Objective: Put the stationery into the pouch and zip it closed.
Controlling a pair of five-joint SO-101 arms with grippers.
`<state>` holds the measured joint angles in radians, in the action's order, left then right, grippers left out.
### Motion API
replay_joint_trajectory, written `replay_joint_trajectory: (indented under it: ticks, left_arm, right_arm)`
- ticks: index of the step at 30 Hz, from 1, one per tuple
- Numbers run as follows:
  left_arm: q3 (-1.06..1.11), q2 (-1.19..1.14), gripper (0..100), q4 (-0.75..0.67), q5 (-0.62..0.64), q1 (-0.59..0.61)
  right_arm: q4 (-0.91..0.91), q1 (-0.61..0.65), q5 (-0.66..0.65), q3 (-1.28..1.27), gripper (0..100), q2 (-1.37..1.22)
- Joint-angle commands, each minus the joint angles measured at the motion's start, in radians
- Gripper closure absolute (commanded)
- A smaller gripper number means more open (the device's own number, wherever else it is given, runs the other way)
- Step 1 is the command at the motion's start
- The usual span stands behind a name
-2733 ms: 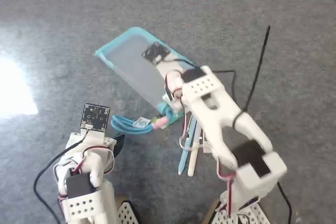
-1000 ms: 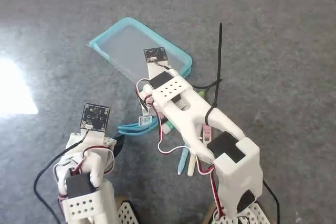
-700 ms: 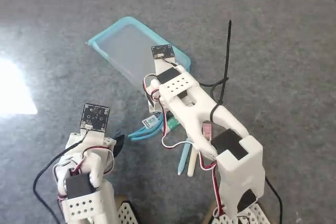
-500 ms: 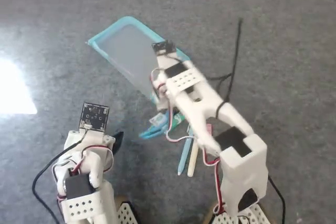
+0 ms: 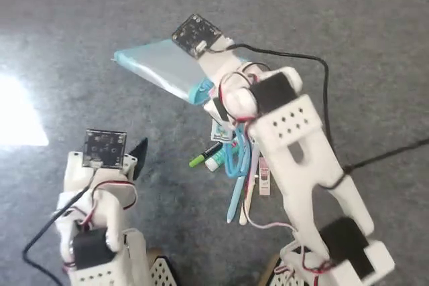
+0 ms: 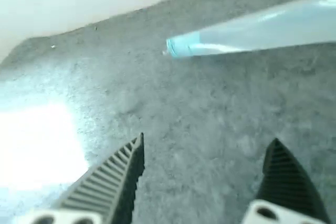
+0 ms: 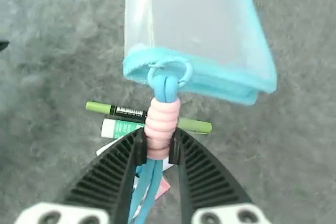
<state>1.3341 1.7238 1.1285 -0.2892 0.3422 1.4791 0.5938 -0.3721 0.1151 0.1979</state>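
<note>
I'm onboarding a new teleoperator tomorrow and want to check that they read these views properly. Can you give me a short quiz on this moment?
1. What does the right gripper hold? A nothing; B the pink bead on the cord of the pouch; C a ruler.
2. True or false: the left gripper is open.
3. Fill in: the green pen lies on the ___.

Key: 1 B; 2 true; 3 table.

Pouch [image 6: 262, 27] cut by edge; green pen [image 5: 201, 158] partly under arm [image 5: 295, 132].
</note>
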Motion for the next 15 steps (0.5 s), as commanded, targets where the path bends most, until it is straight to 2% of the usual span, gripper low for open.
replay_joint_trajectory:
  ticks: [1,6,9,12,15]
  left_arm:
    - [-0.283,-0.227,61,0.060,0.058,-0.058]
    - [-0.648,-0.608,59,0.235,0.238,-0.242]
    - [-0.791,-0.677,57,0.287,0.278,-0.301]
    - [-0.788,-0.667,57,0.261,0.276,-0.333]
    - [-0.670,-0.674,57,0.152,0.276,-0.374]
  right_arm:
    - [-0.001,0.025,-0.060,0.000,99.1,0.093]
    - [-0.143,0.039,0.002,-0.149,99.1,0.171]
    - [-0.234,0.039,0.051,-0.264,99.1,0.252]
    - [-0.283,0.038,0.081,-0.347,99.1,0.328]
    - [-0.282,0.044,0.087,-0.362,99.1,0.387]
